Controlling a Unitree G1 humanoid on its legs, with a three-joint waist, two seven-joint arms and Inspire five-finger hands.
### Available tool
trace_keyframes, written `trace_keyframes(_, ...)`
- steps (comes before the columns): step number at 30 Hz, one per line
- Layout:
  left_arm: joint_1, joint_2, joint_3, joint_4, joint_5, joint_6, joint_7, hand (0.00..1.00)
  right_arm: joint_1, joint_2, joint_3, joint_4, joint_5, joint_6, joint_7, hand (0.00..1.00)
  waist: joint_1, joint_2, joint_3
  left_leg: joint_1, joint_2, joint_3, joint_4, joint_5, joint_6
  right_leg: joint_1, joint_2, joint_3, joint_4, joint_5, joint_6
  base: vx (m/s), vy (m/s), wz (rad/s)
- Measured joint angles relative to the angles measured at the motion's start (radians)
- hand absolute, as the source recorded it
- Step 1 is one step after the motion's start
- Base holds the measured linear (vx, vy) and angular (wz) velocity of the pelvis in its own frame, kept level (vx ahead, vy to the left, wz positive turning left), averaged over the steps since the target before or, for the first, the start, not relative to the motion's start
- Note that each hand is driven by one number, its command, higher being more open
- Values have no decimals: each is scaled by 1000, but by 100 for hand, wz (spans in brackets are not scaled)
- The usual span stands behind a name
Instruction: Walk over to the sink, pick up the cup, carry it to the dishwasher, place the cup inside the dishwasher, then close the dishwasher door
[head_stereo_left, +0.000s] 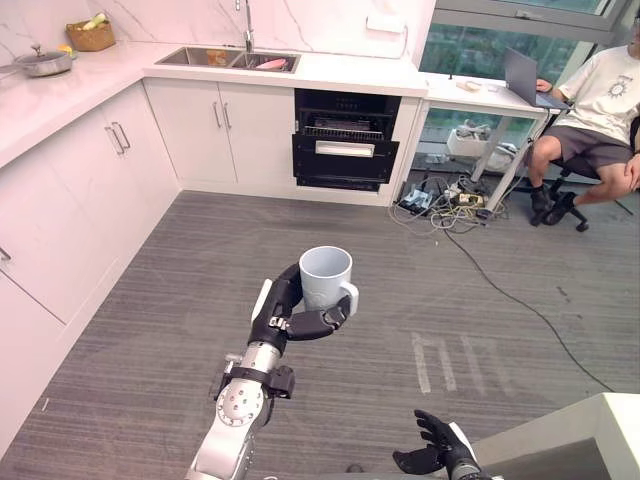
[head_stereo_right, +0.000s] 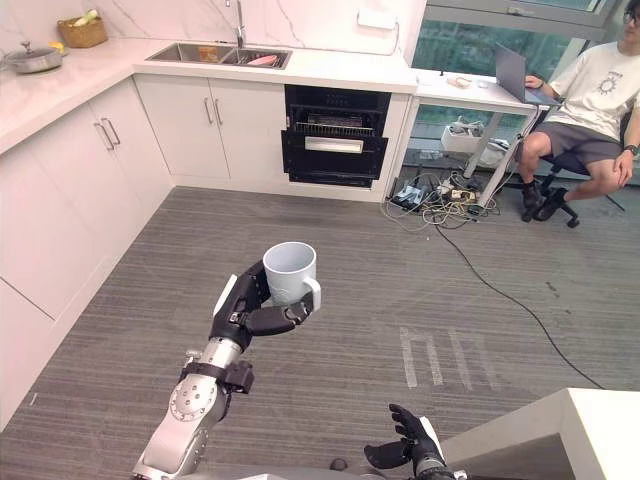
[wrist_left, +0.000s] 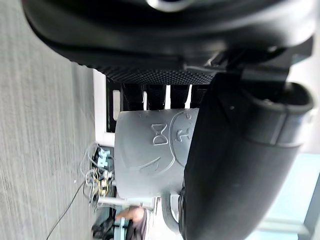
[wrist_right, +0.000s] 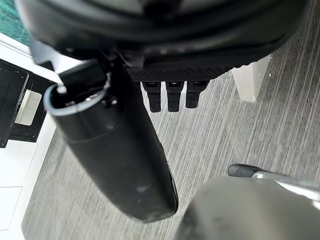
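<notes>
A pale grey cup (head_stereo_left: 325, 275) stands upright in my left hand (head_stereo_left: 290, 315), which is shut round its side, thumb across the front, above the grey floor in the middle of the kitchen. The left wrist view has the cup's wall (wrist_left: 145, 160) beside my thumb (wrist_left: 230, 165). The black dishwasher (head_stereo_left: 345, 140) is under the far counter, its door ajar and a rack visible inside. The sink (head_stereo_left: 225, 58) lies left of it in the counter. My right hand (head_stereo_left: 435, 450) hangs low at the bottom right with relaxed fingers (wrist_right: 172, 95) and holds nothing.
White cabinets (head_stereo_left: 60, 220) run along the left. A tangle of cables (head_stereo_left: 440, 200) lies on the floor right of the dishwasher. A person (head_stereo_left: 600, 120) sits at a desk at the far right. A white table corner (head_stereo_left: 580, 430) juts in at the bottom right.
</notes>
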Motion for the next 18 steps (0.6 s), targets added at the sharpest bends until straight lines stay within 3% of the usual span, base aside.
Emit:
trace_keyframes(2,0,-14,15,-2,-8,0,1,30,-10,-7,-24,0,0,10,-11,90,3,2,0,-30,8,-1,26,-10,15,-7,-9,-40,6,-8,3,-29,4,55)
trace_keyframes(4,5,-24,38,-11,-14,0,8,30,-32,-13,-42,-3,-1,11,-20,90,5,2,3,-56,1,4,35,-14,22,-61,-32,-65,87,-55,13,-28,49,52)
trace_keyframes(6,16,-26,59,-30,-14,1,19,30,-60,-15,-49,-5,-1,12,-22,90,7,-10,11,-64,-25,11,45,-21,34,-131,-76,-80,242,-142,30,9,83,44)
trace_keyframes(8,56,-31,80,-84,-14,3,21,30,-76,-19,-48,-8,-3,11,-21,90,5,-27,28,-62,-83,-8,82,-63,70,-189,-149,-92,450,-240,50,56,121,44)
trace_keyframes(10,66,-30,81,-96,-14,2,35,30,-79,-19,-43,-11,-3,12,-19,90,10,-24,44,-34,-115,-30,81,-85,101,-253,-176,-72,631,-241,32,154,109,45)
trace_keyframes(11,66,-27,81,-96,-14,3,39,30,-74,-14,-28,-10,-3,12,-16,90,1,-15,51,-13,-120,-60,82,-94,113,-284,-166,-50,712,-264,32,214,83,58)
trace_keyframes(15,63,-21,63,-97,-24,2,40,30,-64,-1,-17,-25,1,7,-15,90,-30,-6,75,35,-124,-129,75,-133,117,-372,-97,-47,664,-290,42,282,16,55)
trace_keyframes(17,55,-12,34,-94,-32,2,39,30,-63,-1,-18,-52,14,0,-16,90,-42,-6,82,67,-135,-159,57,-146,101,-423,-77,-58,549,-260,57,398,-34,51)
trace_keyframes(18,42,-13,18,-84,-32,2,38,30,-61,-2,-23,-66,17,0,-17,90,-54,-9,83,92,-151,-189,37,-146,78,-442,-76,-59,448,-181,41,474,-72,88)
